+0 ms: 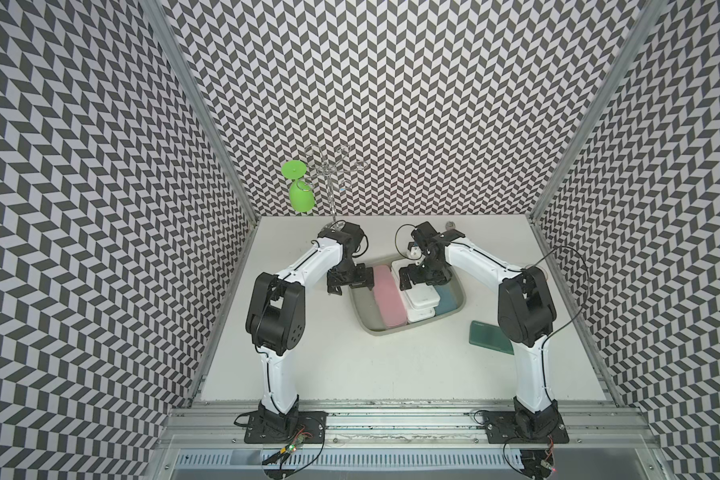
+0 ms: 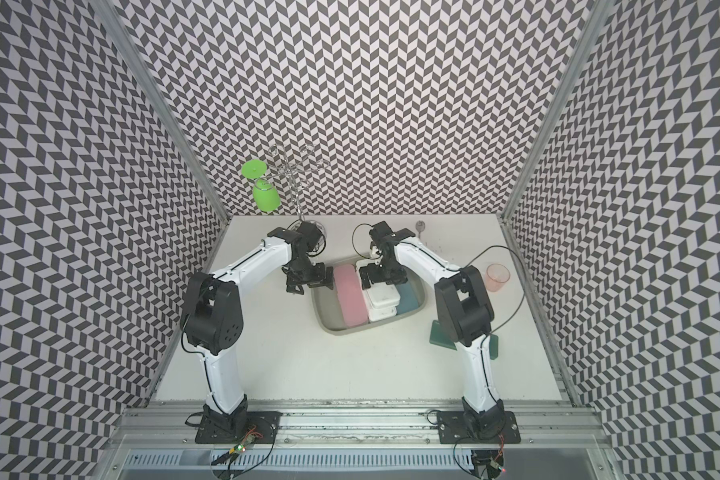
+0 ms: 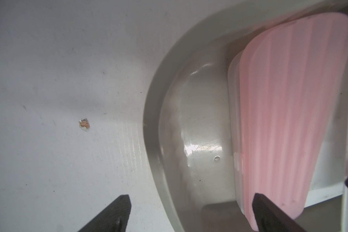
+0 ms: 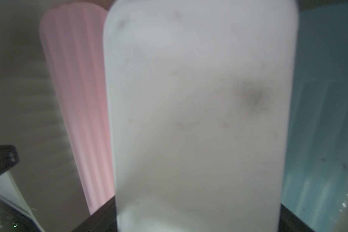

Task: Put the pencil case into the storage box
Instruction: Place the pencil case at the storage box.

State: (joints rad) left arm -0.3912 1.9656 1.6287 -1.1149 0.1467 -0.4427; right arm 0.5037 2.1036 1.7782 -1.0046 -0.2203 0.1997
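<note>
The grey storage box (image 1: 381, 331) (image 2: 341, 331) sits mid-table and holds a pink pencil case (image 1: 388, 297) (image 3: 285, 120), two stacked white cases (image 1: 420, 301) (image 4: 199, 100) and a blue case (image 1: 447, 301) (image 4: 325, 100). A dark green case (image 1: 485, 334) lies on the table outside the box, beside my right arm. My left gripper (image 1: 350, 284) (image 3: 192, 198) hangs open over the box's left rim (image 3: 151, 120), one finger over the table and one at the pink case's edge. My right gripper (image 1: 418, 278) (image 4: 197, 219) is open, its fingers either side of the upper white case.
A wire rack (image 1: 333, 174) with a green goblet (image 1: 300, 195) hanging from it stands at the back left. A pink see-through cup (image 2: 497, 277) stands at the right, behind my right arm. Patterned walls close in three sides. A metal rail runs along the front edge.
</note>
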